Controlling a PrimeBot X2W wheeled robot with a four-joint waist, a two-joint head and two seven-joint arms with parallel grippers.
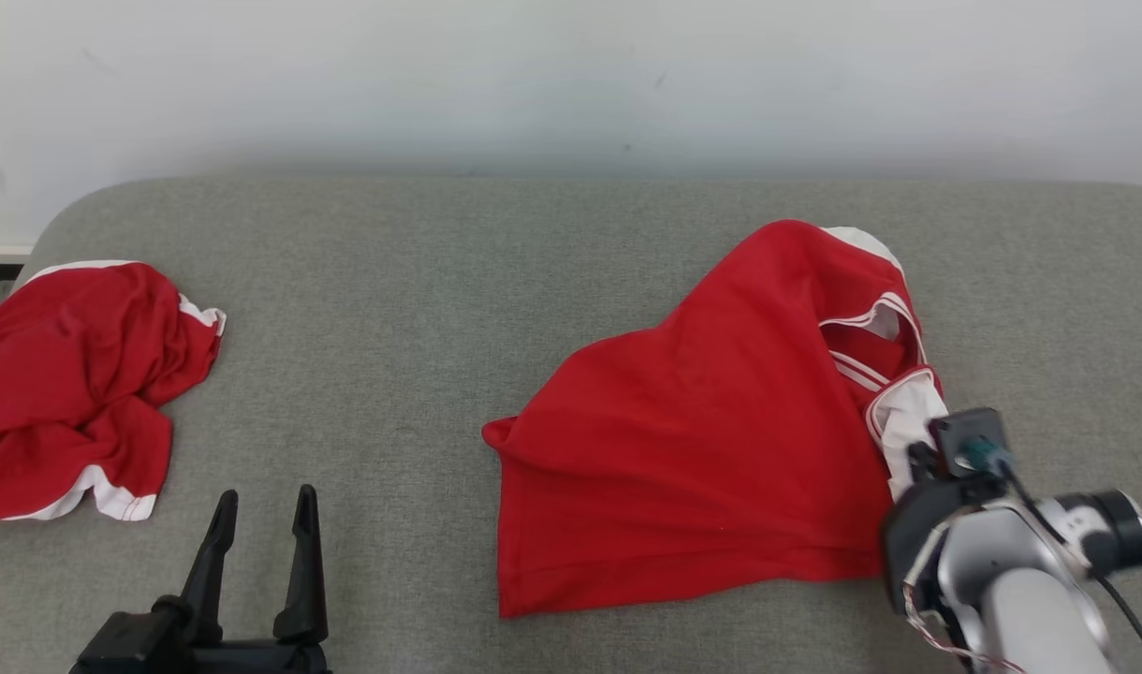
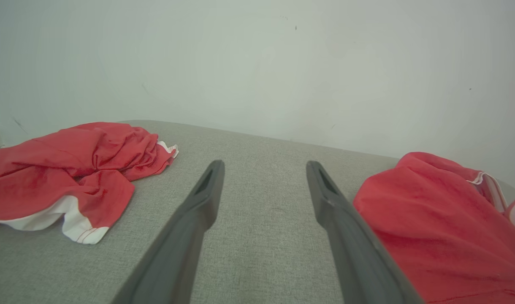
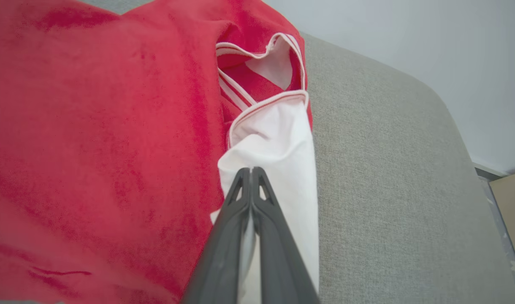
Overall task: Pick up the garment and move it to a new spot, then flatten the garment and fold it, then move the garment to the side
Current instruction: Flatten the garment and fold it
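Right wrist view gives us what the head view hides: the right hand (image 3: 251, 171) has its fingers pressed together on the white panel (image 3: 278, 139) of the red garment (image 1: 702, 431), with a sliver of white cloth between them. In the head view the wrist housing covers those fingertips.

The garment lies heaped on the grey cushion (image 1: 393, 281), its red bulk to that hand's left.

Left hand (image 1: 267, 496): fingers apart, holding nothing. The garment is to its right. A second red garment (image 1: 65, 384) is to its left, cut off at the frame edge.
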